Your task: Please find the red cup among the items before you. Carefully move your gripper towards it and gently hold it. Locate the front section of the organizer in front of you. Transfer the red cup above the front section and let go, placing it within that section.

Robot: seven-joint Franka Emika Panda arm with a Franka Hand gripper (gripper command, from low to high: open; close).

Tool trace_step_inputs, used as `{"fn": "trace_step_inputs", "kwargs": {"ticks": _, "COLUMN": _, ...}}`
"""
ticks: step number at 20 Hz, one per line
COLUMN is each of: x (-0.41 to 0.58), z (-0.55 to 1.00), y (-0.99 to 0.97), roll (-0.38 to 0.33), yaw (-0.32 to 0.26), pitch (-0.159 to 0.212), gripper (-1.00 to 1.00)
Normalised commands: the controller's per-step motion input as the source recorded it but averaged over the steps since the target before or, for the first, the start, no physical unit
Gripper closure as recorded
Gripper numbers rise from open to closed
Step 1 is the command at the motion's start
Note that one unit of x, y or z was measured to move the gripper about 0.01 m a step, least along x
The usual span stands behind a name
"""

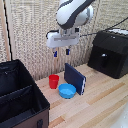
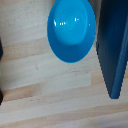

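The small red cup (image 1: pixel 53 81) stands upright on the wooden table, just beside the blue bowl. My gripper (image 1: pixel 61 52) hangs well above the table, higher than the cup and a little toward the exterior view's right of it; its two blue-tipped fingers are apart with nothing between them. The black fabric organizer (image 1: pixel 20 95) fills the exterior view's lower left, with its wide compartment (image 1: pixel 15 107) nearest the camera. The wrist view shows no red cup and no fingers, only the bowl and the blue block.
A shallow blue bowl (image 1: pixel 67 90) (image 2: pixel 71 30) sits next to the cup. A dark blue flat block (image 1: pixel 75 78) (image 2: pixel 114 45) stands on edge behind the bowl. A black hard-shelled machine (image 1: pixel 111 52) stands at the exterior view's right.
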Motion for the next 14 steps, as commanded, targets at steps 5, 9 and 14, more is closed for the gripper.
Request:
{"fn": "trace_step_inputs", "kwargs": {"ticks": 5, "x": 0.265, "z": -0.21, "y": 0.02, "roll": 0.0, "yaw": -0.126, "pitch": 0.056, "gripper": -1.0}}
{"fn": "trace_step_inputs", "kwargs": {"ticks": 9, "x": 0.239, "z": -0.28, "y": 0.0, "roll": 0.0, "yaw": -0.155, "pitch": 0.075, "gripper": -1.0}}
{"fn": "trace_step_inputs", "kwargs": {"ticks": 14, "x": 0.228, "z": -0.34, "y": 0.0, "roll": 0.0, "yaw": -0.171, "pitch": 0.078, "gripper": -1.0}}
